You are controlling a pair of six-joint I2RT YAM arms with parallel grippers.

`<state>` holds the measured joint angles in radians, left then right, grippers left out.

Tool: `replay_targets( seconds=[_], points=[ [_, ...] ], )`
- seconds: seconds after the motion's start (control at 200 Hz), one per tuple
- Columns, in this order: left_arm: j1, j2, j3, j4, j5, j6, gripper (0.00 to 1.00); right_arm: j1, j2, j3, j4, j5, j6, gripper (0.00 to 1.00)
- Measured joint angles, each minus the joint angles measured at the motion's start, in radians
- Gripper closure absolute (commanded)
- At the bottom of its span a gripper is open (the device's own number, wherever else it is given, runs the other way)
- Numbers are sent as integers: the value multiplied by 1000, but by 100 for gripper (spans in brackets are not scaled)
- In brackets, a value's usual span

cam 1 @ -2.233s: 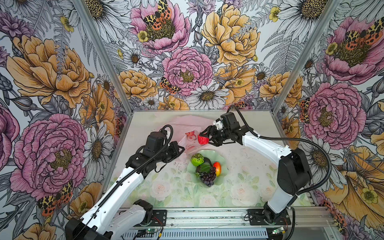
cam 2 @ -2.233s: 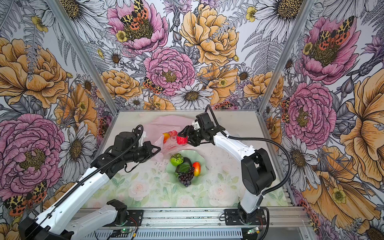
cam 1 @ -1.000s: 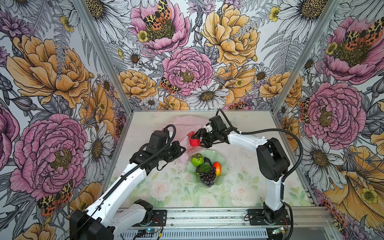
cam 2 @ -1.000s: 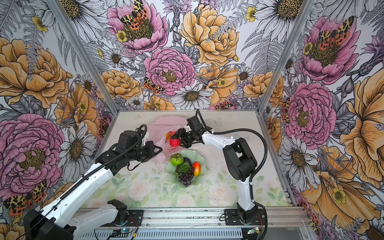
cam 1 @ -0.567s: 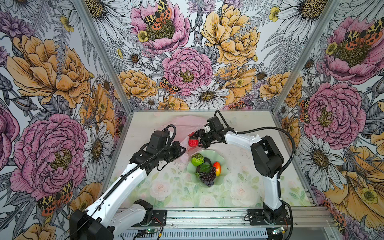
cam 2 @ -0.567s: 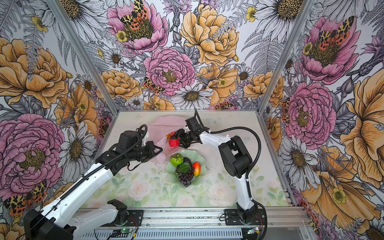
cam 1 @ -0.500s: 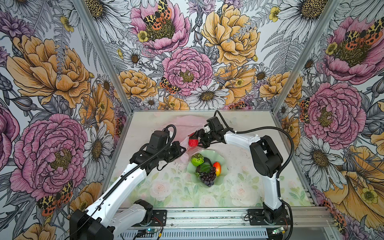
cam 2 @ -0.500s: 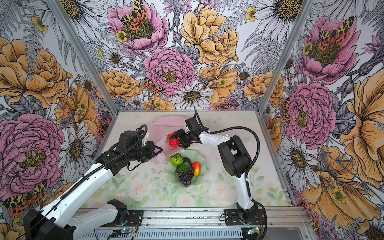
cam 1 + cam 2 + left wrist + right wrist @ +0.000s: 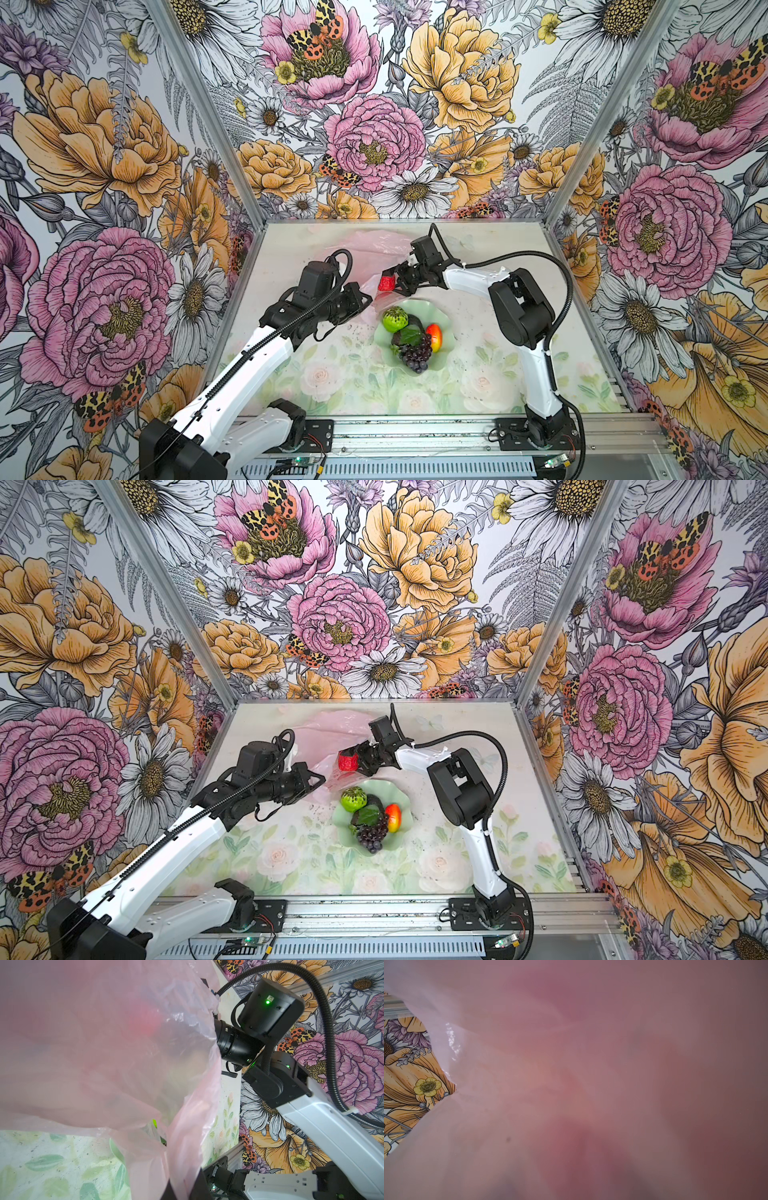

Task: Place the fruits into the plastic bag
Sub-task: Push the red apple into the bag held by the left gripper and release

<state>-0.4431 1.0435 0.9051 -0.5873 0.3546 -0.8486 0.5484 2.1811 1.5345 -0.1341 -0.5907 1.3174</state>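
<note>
The right wrist view shows mostly blurred pink film. Both top views show the right gripper (image 9: pixel 395 280) at mid-frame, jaws wide around a glossy red toy fruit (image 9: pixel 386 284) at the mouth of the thin translucent pale pink plastic bag (image 9: pixel 372 245). Left of it, the left gripper (image 9: pixel 366 298) pinches the bag's edge, fully closed.

3 walls (image 9: pixel 374 137) papered with large pink and orange flowers; aluminium corner posts (image 9: pixel 207 112); pale floral tabletop (image 9: pixel 332 374); bright, even light.
</note>
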Motion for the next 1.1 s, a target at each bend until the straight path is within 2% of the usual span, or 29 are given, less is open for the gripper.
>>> replay_targets(
  seconds=[0.285, 0.495, 1.096],
  points=[
    [0, 0, 0, 0, 6, 4, 100, 0, 8, 0, 23, 14, 21, 24],
    [0, 9, 0, 1, 14, 6, 100, 0, 8, 0, 40, 19, 30, 13],
    [1, 13, -5, 2, 33, 16, 100, 0, 8, 0, 50, 22, 29, 13]
  ],
)
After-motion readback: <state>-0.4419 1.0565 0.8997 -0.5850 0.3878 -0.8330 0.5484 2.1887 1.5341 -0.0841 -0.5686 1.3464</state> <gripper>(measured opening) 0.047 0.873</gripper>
